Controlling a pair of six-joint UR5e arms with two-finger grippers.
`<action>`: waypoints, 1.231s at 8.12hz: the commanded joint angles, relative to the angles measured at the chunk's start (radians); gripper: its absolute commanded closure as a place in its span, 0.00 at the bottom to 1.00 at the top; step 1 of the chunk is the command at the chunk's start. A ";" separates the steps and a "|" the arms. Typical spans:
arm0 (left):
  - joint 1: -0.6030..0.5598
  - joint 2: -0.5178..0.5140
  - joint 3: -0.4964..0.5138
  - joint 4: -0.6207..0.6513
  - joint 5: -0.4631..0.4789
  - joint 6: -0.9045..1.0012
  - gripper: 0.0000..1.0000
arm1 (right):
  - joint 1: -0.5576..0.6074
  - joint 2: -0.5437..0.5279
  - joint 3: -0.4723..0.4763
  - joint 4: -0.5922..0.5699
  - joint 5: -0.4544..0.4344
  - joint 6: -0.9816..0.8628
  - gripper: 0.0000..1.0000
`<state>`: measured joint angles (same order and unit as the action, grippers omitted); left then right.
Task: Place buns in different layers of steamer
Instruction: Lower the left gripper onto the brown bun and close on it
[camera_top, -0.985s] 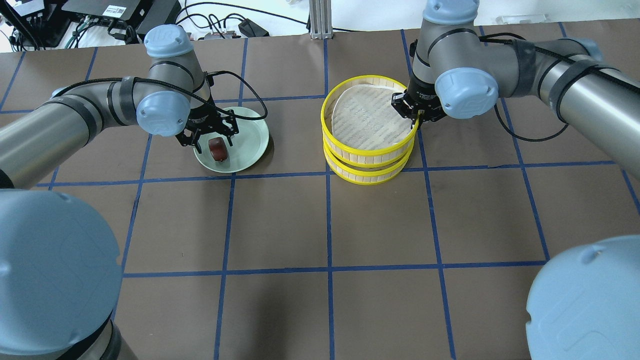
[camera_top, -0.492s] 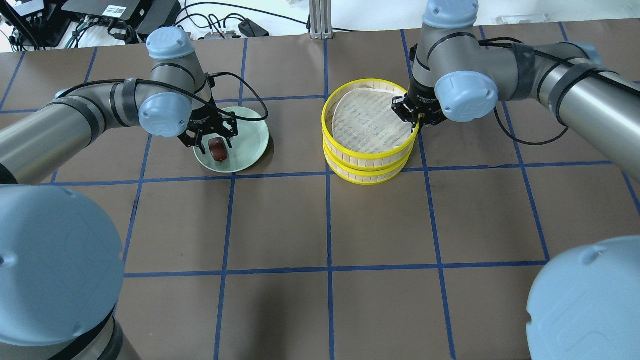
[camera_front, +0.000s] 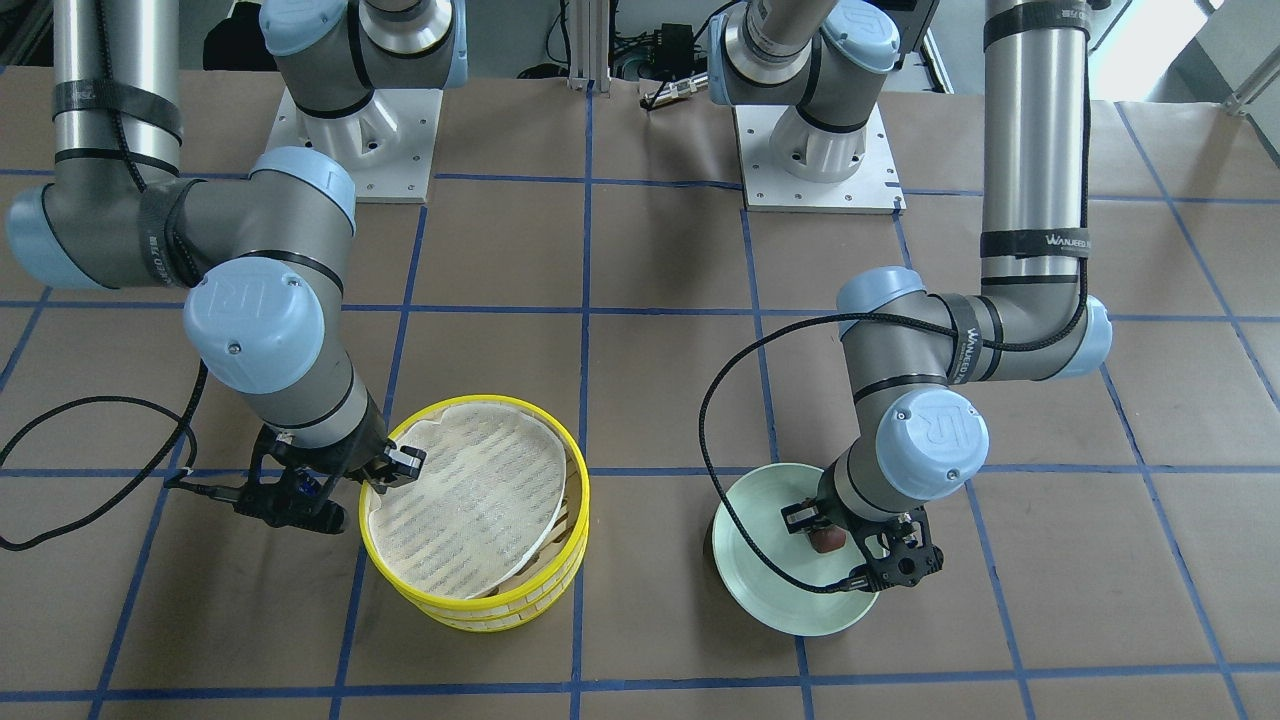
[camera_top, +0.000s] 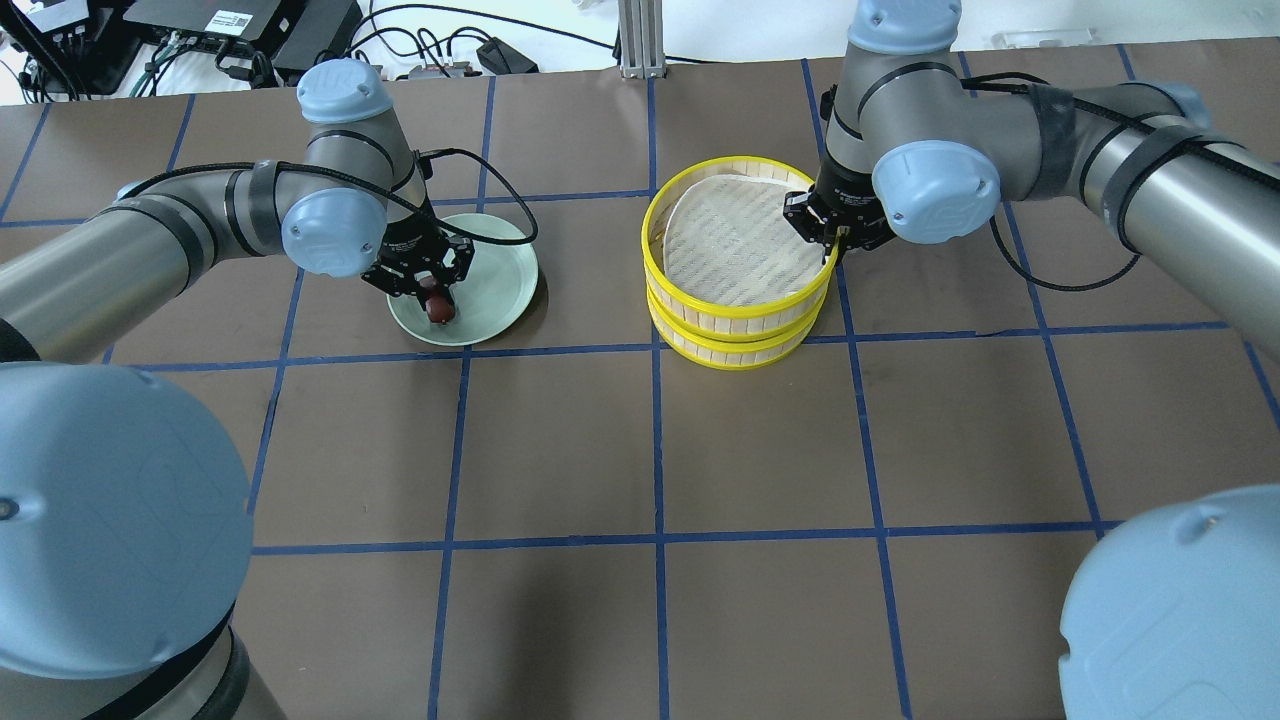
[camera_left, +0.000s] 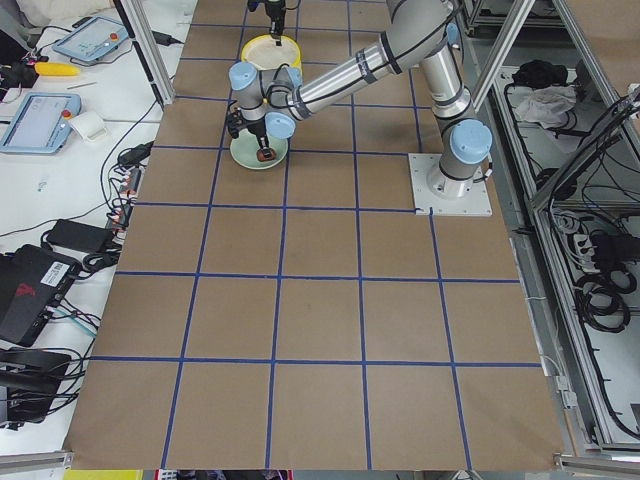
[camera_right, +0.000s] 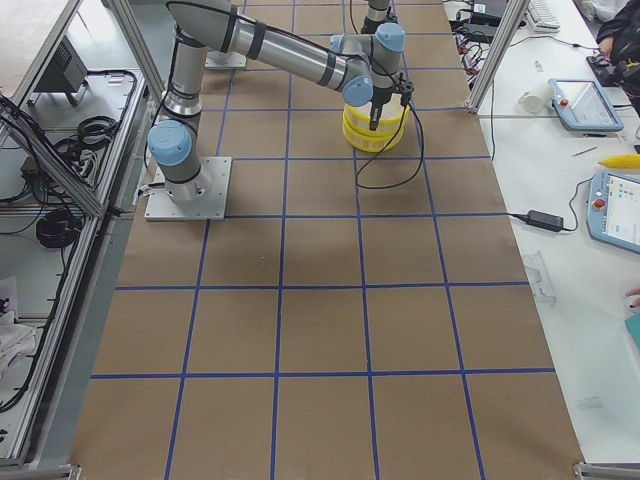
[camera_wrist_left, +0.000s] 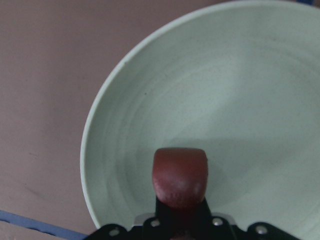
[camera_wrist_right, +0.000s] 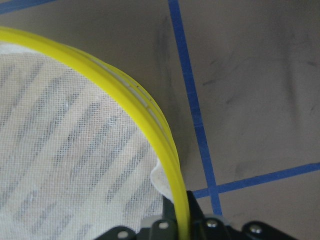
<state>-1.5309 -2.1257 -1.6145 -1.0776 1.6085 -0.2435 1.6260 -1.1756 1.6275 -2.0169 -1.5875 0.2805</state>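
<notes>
The dark reddish-brown bun (camera_top: 436, 301) lies on the pale green plate (camera_top: 495, 290). My left gripper (camera_top: 432, 293) is down over it with its fingers shut on the bun. It fills the bottom of the left wrist view (camera_wrist_left: 180, 175). The two-tier steamer (camera_top: 740, 318) stands stacked right of the plate, its top cloth liner (camera_top: 735, 245) bare. My right gripper (camera_top: 831, 240) is shut on the top tier's yellow rim (camera_wrist_right: 125, 95) at its right side. The cream-white bun is not in view.
Brown table paper with blue tape grid lines (camera_top: 655, 440) runs all around. Cables and electronics (camera_top: 230, 30) lie past the table's far edge. The plate and the steamer stand about one plate's width apart.
My left gripper's fingers have closed from wide open onto the brown bun. The steamer's top tier has settled slightly lower onto the bottom tier, with my right gripper still on its rim.
</notes>
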 joint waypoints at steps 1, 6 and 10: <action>0.000 0.019 0.007 -0.001 -0.002 -0.011 1.00 | 0.000 0.001 0.000 0.000 0.001 -0.003 1.00; 0.000 0.046 0.010 -0.001 0.011 -0.011 1.00 | 0.000 0.002 0.002 -0.003 -0.009 -0.003 0.77; 0.002 0.046 0.008 -0.001 0.016 0.003 1.00 | 0.000 0.001 0.012 -0.003 -0.003 0.008 0.53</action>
<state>-1.5298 -2.0802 -1.6050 -1.0784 1.6225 -0.2492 1.6260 -1.1746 1.6305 -2.0203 -1.5954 0.2848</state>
